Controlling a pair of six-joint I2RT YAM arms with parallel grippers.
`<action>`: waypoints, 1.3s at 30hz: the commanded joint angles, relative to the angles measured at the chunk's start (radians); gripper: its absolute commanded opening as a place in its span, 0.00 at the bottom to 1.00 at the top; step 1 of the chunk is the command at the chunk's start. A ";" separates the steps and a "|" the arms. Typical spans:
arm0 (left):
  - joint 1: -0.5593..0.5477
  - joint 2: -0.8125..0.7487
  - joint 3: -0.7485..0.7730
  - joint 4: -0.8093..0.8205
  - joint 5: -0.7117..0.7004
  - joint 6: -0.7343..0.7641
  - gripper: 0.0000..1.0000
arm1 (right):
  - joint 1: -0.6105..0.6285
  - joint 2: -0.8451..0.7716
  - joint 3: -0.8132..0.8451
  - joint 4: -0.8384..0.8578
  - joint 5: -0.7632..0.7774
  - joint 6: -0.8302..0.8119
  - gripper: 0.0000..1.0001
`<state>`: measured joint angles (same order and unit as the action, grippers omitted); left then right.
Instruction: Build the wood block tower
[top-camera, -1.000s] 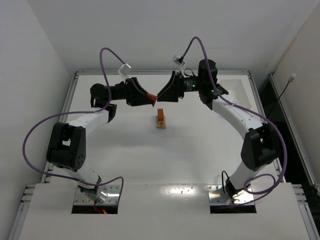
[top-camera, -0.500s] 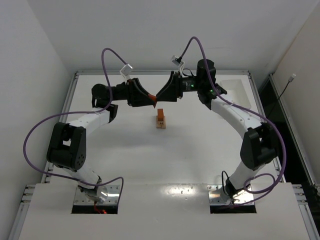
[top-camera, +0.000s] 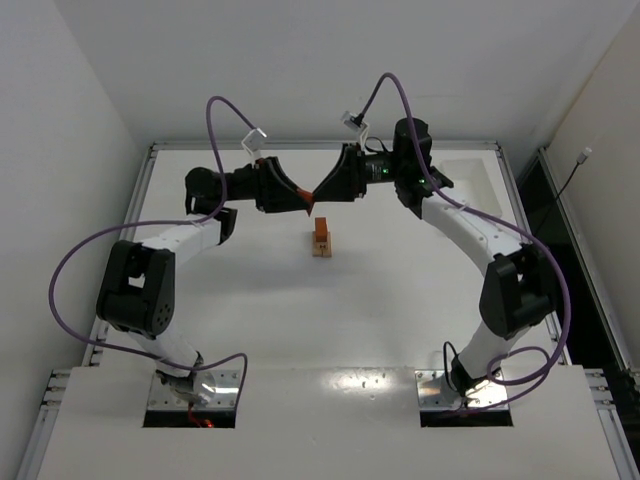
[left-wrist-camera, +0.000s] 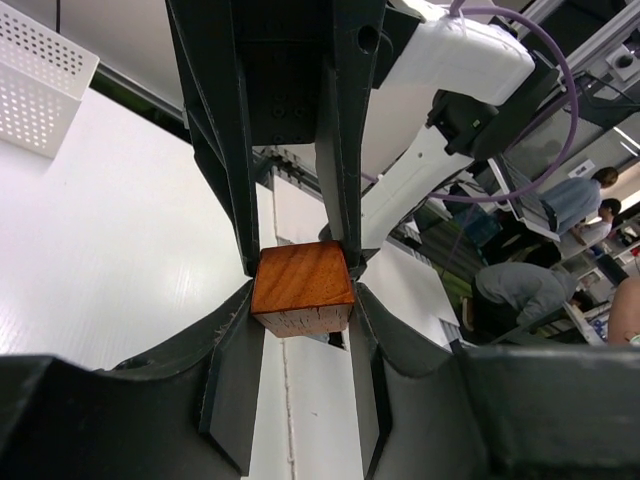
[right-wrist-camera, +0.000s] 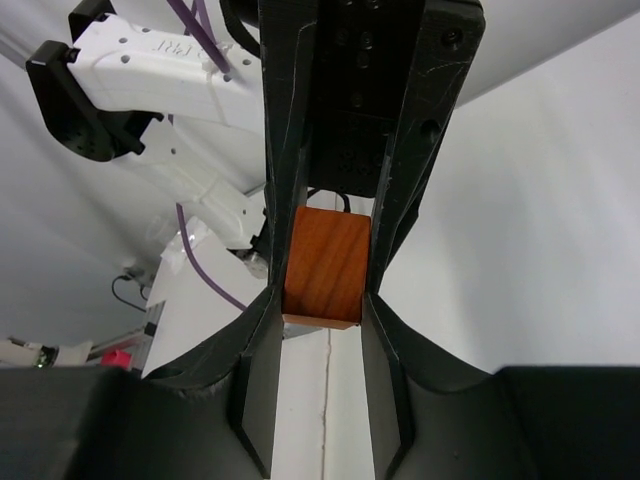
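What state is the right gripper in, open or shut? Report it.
Shut on the reddish-brown block: in the right wrist view, the fingers of the right gripper touch both its sides.

White worktop with one small stack and a tray

The worktop (top-camera: 300, 320) is a plain white, matte surface edged by a metal frame (top-camera: 150, 190) along its left, far and right sides. The tower (top-camera: 321, 238) stands upright directly on it, about midway between left and right and a little towards the far side. It is a narrow stack one block wide, pale tan at the foot and reddish-brown above. A white rectangular tray (top-camera: 468, 172) rests at the far right corner, well apart from the tower; the left wrist view shows its wall (left-wrist-camera: 40, 90) is perforated. A thin seam (left-wrist-camera: 285, 400) runs across the white surface.
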<state>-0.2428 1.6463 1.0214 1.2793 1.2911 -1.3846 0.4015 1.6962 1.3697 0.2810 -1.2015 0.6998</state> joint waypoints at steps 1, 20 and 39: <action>-0.020 0.021 0.048 0.080 0.016 -0.036 0.01 | 0.014 -0.003 0.043 0.092 -0.029 -0.026 0.13; 0.051 -0.009 0.037 0.031 0.017 0.019 0.68 | 0.005 -0.032 0.023 0.090 -0.058 -0.058 0.00; 0.370 -0.137 0.358 -1.849 -0.498 1.497 0.66 | -0.004 -0.165 0.034 -0.595 0.604 -0.348 0.00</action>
<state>0.0830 1.5555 1.4277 -0.4408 0.9447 0.0383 0.3595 1.5566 1.3376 -0.1913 -0.8032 0.4194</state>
